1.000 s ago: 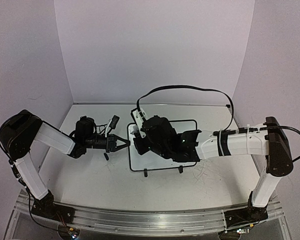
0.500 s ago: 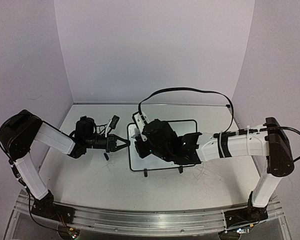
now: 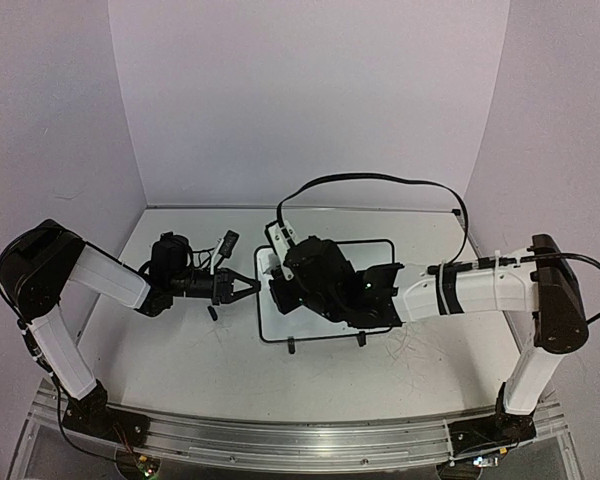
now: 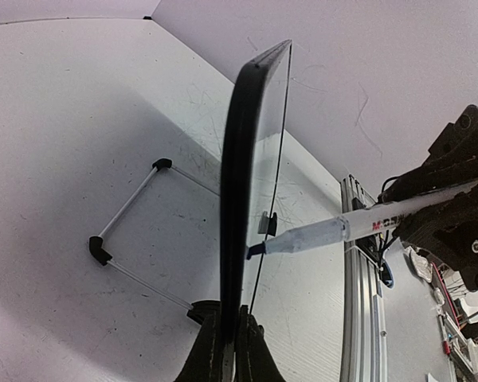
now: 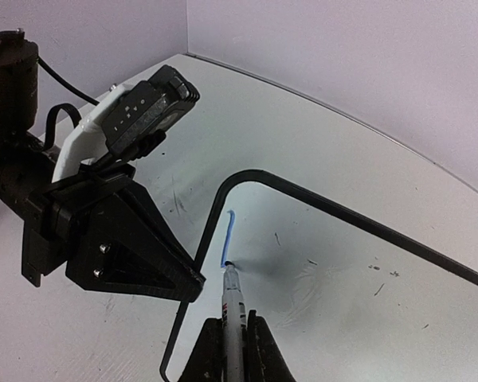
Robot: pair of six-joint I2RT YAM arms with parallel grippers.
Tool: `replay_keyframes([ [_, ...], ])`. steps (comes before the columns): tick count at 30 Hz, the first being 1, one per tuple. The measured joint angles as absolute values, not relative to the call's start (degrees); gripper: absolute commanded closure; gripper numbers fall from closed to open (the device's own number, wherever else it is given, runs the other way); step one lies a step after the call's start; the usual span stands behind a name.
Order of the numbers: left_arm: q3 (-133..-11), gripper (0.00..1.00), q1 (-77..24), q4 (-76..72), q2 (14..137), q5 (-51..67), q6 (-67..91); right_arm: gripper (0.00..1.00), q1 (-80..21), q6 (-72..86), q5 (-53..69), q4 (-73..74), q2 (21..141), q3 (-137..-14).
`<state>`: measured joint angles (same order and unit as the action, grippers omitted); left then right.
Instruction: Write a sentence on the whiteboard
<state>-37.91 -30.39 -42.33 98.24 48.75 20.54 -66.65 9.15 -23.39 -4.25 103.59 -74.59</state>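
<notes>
— Black jaws of the left gripper (image 3: 252, 286) are pinching the left edge of the whiteboard (image 3: 285, 325), pressed tight on its thin frame. Are you seeing that from your side?

— I am. On the board's back side a wire stand (image 4: 128, 203) with black corners is resting on the scuffed tabletop (image 3: 180, 350). Which way is the board lying?

— Its long side is running left to right across the middle of the table, with the two small feet pointing toward the arm bases. How steeply it is leaning I cannot tell.

— And the writing?

— The right gripper (image 3: 277, 287) and its bulky wrist are hanging over the middle of the board and blocking most of the face. Of the sentence (image 5: 226, 235) only one short blue stroke is showing, near a rounded corner at the board's left end.

— What is the right one holding?

— Its jaws are clamping a marker (image 5: 233, 298). The marker's long axis is lying in line with the gripper, with the tip pointing leftward and touching the board at one end of that stroke.

— Anything else around?

— A black cable (image 3: 380, 178) is looping high over the board from the right wrist toward the right side of the table. A metal rail (image 3: 280, 440) is running along the near edge under both bases.
</notes>
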Motion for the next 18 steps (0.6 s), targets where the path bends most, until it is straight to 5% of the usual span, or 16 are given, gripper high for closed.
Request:
replay_keyframes([
  [18,-37.91,1.0,-30.44,-42.33,98.17,48.71,20.47,1.0,-66.52,7.72,-26.59,-3.81,103.59,-76.49],
])
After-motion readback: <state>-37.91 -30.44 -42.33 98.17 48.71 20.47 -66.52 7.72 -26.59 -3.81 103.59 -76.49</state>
